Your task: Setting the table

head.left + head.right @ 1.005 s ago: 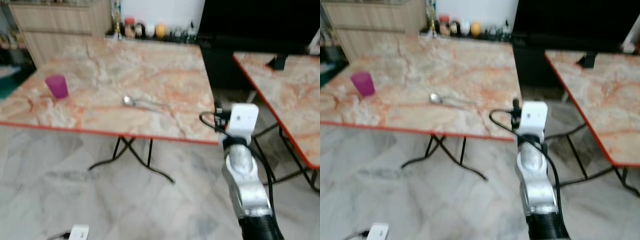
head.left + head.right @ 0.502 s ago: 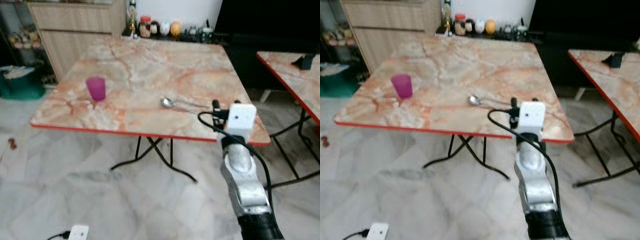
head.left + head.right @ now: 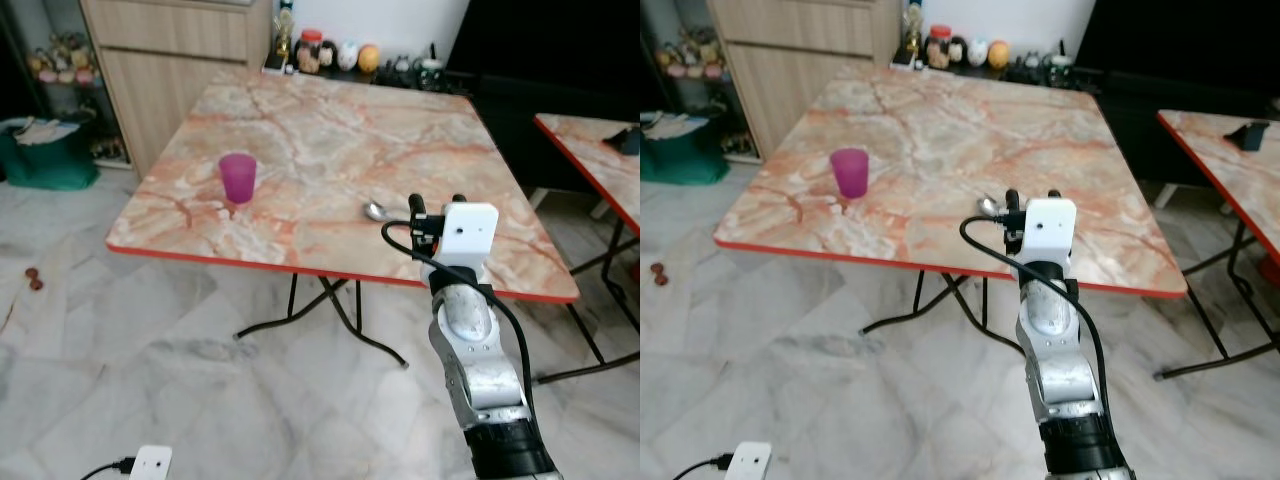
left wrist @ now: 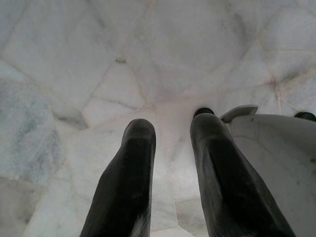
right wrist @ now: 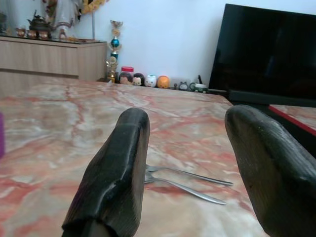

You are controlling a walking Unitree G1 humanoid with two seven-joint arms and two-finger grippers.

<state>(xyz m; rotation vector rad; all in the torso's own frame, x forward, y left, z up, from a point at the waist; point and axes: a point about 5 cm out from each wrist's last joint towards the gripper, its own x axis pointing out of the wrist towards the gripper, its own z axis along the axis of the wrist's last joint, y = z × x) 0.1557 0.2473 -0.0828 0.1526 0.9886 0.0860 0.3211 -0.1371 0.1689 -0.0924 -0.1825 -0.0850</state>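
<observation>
Swinging left over the past second, my head camera is now taking in the whole marble table [image 3: 300, 130], with the pink cup [image 3: 238, 178] and spoon [image 3: 376, 211] sliding toward mid-frame though neither is moving on the top. I am holding the right claw [image 5: 192, 148] raised at the table's near edge, its fingers [image 5: 116, 168] spread wide and gripping nothing. Just beyond it are lying the spoon and a fork [image 5: 190, 174], side by side. The cup is standing upright, well apart from them, toward the table's left side. My left claw [image 4: 170, 143] is hanging over the marble floor [image 4: 74, 64], fingers parted.
</observation>
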